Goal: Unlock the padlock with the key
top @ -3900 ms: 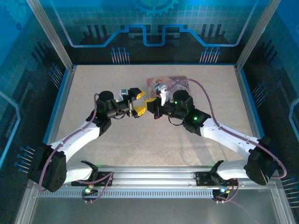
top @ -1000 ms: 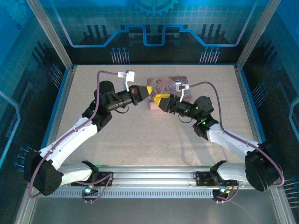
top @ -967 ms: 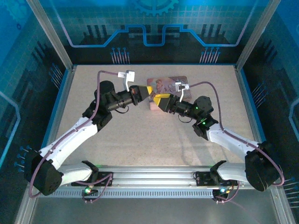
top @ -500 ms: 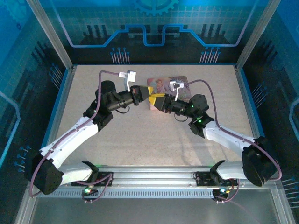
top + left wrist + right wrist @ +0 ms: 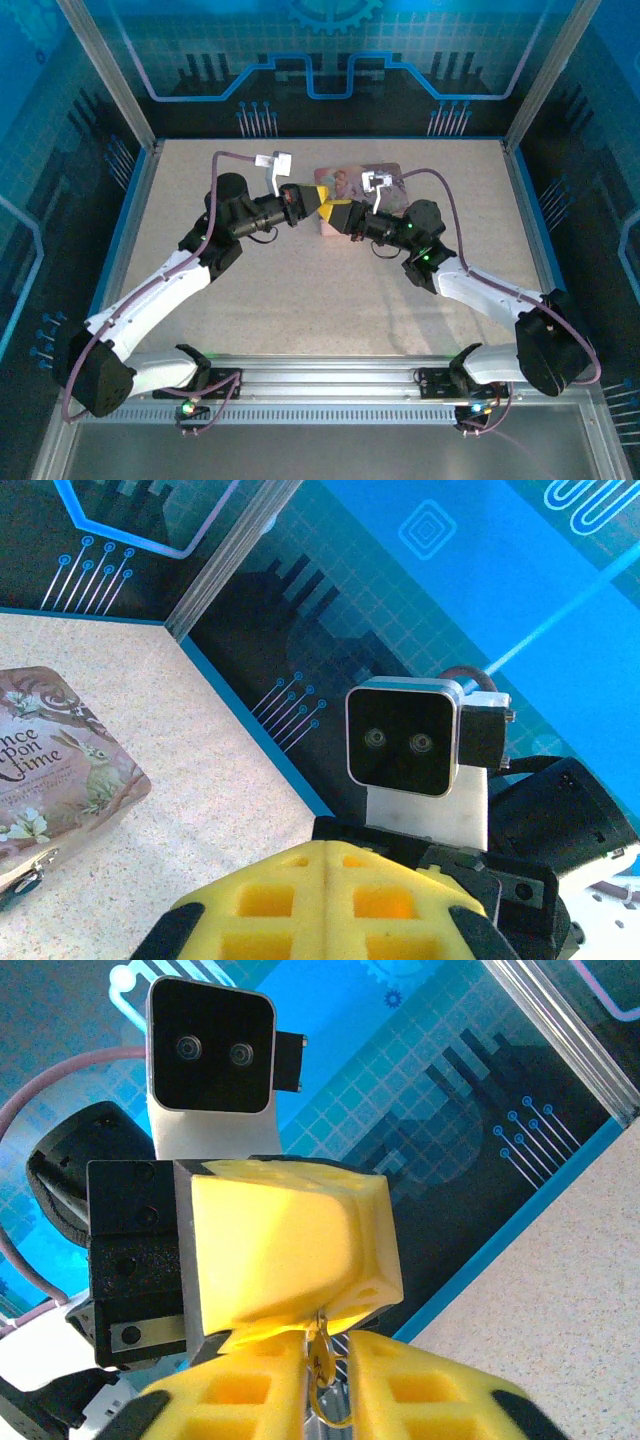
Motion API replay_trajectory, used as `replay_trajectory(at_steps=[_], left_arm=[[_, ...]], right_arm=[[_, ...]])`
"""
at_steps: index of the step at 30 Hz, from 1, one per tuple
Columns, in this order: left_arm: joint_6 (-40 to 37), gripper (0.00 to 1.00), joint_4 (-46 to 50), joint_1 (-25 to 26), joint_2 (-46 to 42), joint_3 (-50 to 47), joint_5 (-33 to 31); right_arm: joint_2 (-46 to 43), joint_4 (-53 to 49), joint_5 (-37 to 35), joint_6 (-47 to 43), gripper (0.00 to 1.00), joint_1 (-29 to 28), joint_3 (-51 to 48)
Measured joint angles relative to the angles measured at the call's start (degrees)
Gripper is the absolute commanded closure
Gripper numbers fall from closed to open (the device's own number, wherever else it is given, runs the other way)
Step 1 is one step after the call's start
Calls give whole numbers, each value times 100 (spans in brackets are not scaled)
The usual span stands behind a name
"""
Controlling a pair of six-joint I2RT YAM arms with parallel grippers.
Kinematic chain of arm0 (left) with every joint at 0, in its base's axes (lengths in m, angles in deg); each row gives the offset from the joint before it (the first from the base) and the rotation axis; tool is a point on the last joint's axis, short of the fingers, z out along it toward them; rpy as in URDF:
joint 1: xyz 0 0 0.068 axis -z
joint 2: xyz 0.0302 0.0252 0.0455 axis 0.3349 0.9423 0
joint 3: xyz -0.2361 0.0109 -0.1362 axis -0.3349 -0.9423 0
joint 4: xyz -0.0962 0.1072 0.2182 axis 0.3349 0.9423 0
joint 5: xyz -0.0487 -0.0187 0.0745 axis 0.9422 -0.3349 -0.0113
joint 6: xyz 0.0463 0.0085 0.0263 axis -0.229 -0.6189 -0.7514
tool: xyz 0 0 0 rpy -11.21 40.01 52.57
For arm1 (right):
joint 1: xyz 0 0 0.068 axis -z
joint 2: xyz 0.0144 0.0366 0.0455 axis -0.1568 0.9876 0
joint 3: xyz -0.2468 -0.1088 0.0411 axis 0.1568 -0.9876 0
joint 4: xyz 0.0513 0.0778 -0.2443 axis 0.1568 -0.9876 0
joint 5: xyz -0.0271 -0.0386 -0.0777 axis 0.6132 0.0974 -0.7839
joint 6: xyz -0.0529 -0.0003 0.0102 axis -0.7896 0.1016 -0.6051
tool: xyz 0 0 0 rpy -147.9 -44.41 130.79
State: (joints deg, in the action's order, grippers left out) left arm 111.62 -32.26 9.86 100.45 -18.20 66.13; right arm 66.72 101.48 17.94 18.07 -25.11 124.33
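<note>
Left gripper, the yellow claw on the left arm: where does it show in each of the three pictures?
Top external: left gripper is just above the middle of the picture, at the end of the left arm.
Left wrist: bottom centre, fingers pressed together.
Right wrist: centre, a yellow block seen side-on.
Shared landmark: speckled table, at left in the left wrist view, at lower right in the right wrist view.

You have yellow, grid-moulded pads on both the left pincer and the right pincer. The tin is dusky pink with a rabbit, pale flowers and dark lettering. The worktop is speckled beige, and the walls are blue with circuit lines.
</note>
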Motion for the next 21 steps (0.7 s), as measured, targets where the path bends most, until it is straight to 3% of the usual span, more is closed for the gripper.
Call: replay_trajectory(at_steps=[11,21], left_arm=[[24,100,-4,0,0,0,-63],[35,100,-4,0,0,0,-107]], right_arm=[[0,-24,-24,20,83,0,2],[22,-20,-24,42,85,-9,2]])
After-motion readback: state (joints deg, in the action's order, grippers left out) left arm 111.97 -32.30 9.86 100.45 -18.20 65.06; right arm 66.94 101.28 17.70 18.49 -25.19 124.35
